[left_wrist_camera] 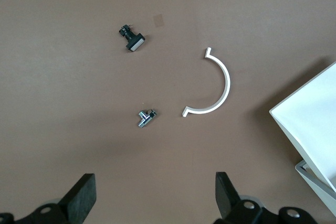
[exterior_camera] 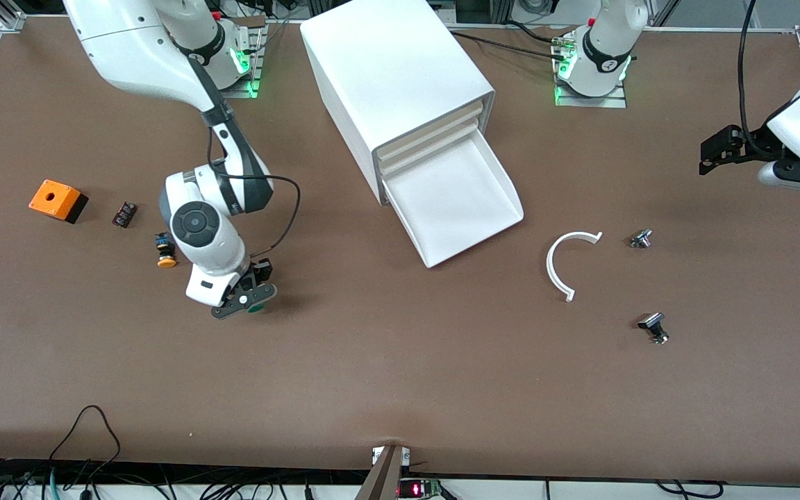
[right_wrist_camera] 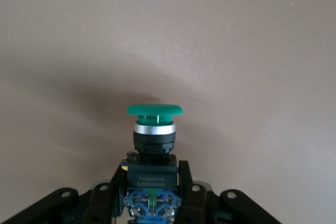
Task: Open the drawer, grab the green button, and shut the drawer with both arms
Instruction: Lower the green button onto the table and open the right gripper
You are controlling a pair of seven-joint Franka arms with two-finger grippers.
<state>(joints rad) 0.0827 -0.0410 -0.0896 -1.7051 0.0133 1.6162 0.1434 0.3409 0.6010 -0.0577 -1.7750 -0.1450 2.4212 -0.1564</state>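
Note:
The bottom drawer (exterior_camera: 505,189) of the white cabinet (exterior_camera: 393,69) is pulled out, and its tray looks empty. A corner of it shows in the left wrist view (left_wrist_camera: 310,121). My right gripper (exterior_camera: 248,300) is low over the table, toward the right arm's end, and is shut on the green-capped button (exterior_camera: 256,308). In the right wrist view the fingers (right_wrist_camera: 191,187) clamp the button's black-and-blue body, with the green cap (right_wrist_camera: 154,110) pointing away. My left gripper (exterior_camera: 709,158) is open and empty, held up over the left arm's end of the table; its fingers (left_wrist_camera: 84,198) are spread wide.
A white curved strip (exterior_camera: 567,264) and two small metal parts (exterior_camera: 641,238) (exterior_camera: 654,328) lie beside the drawer toward the left arm's end. A yellow-capped button (exterior_camera: 165,251), a small black part (exterior_camera: 124,214) and an orange box (exterior_camera: 57,200) lie near the right gripper.

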